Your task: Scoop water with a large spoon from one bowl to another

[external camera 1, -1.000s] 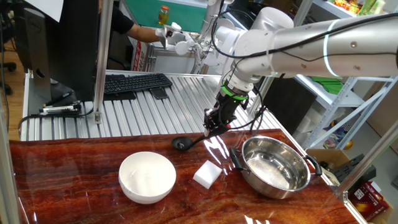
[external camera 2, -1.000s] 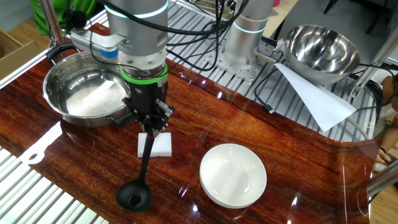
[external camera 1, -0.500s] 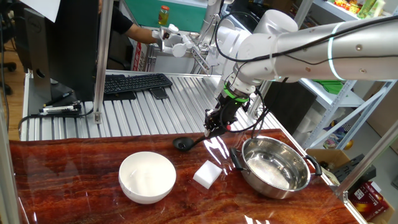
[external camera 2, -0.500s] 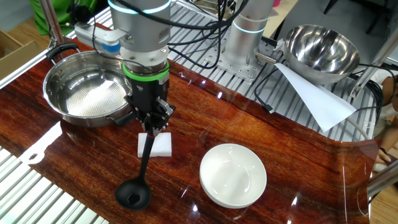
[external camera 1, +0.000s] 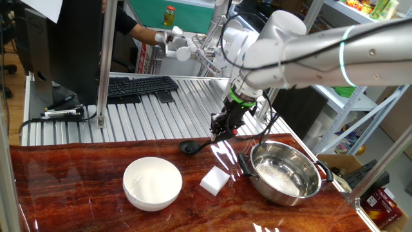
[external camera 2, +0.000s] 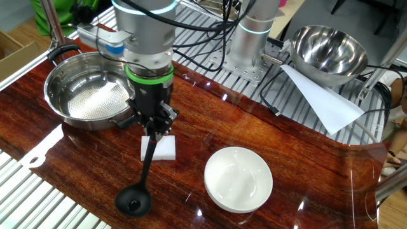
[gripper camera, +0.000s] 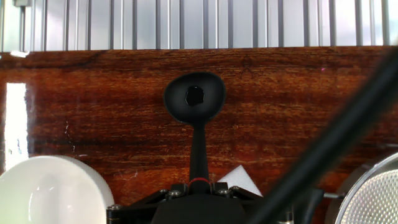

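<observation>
Hand view: my tool (gripper camera: 198, 186) held large spoon (gripper camera: 194, 99) by handle end, clamped. Cup hung over bare surface (gripper camera: 93, 93), steel bowl (external camera 2: 86, 92) far right, white bowl left. Should swing cup level, unhurried, into steel bowl.

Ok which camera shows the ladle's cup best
The hand view: the ladle cup faces the lens, unobstructed. The other fixed view shows it whole from above but smaller; one fixed view shows only a small dark shape.

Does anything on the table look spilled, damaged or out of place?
No spill or damage shows. The one stray thing is a white block between the steel bowl and the white bowl, under the ladle handle.
</observation>
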